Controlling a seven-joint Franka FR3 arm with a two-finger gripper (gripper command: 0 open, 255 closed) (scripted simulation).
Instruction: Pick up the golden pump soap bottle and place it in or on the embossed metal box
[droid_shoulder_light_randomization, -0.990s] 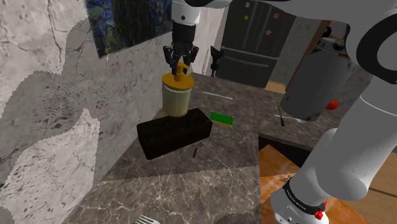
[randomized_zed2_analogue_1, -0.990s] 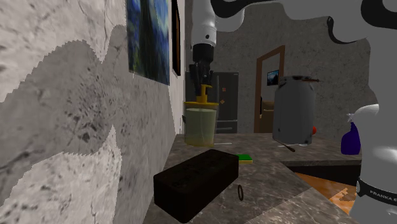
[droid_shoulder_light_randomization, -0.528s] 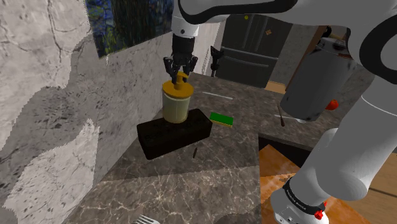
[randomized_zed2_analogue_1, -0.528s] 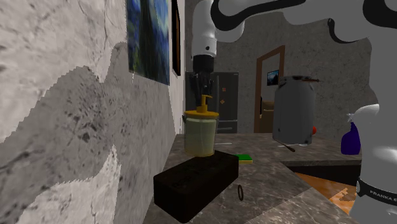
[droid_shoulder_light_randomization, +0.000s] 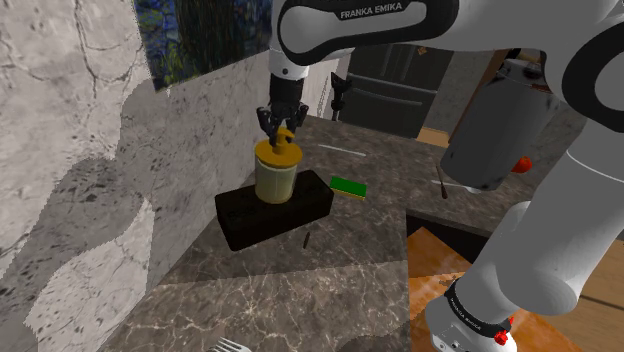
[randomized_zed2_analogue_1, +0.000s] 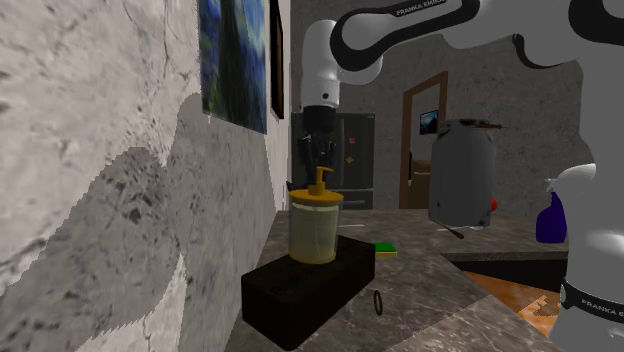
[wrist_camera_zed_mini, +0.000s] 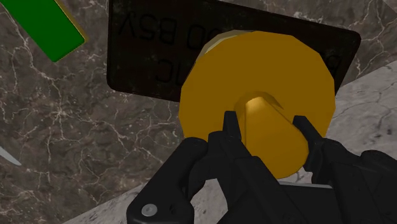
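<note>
Lowered since the earlier frame, the golden pump soap bottle (droid_shoulder_light_randomization: 275, 172) now stands upright on the dark box (droid_shoulder_light_randomization: 250, 222). The gripper (droid_shoulder_light_randomization: 283, 127) stays clamped on its pump. A green sponge (droid_shoulder_light_randomization: 348, 185) lies at the box's 3 o'clock.

1. The box (droid_shoulder_light_randomization: 305, 205) lies on the worktop (droid_shoulder_light_randomization: 300, 290), close to the wall (droid_shoulder_light_randomization: 80, 180) at the shoulder view's left.
2. The soap bottle (droid_shoulder_light_randomization: 275, 175) stands upright on top of the box.
3. The tool (droid_shoulder_light_randomization: 280, 128) hangs straight above the bottle, its fingers clasping the pump.
4. A flat pad (droid_shoulder_light_randomization: 348, 185) lies on the worktop just beside the box, to its right in the shoulder view.
5. A small ring (randomized_zed2_analogue_1: 377, 303) lies on the worktop near the box's side away from the wall.
6. A picture (droid_shoulder_light_randomization: 200, 35) hangs on the wall above.
7. A fridge (droid_shoulder_light_randomization: 390, 85) stands behind the worktop.
</note>
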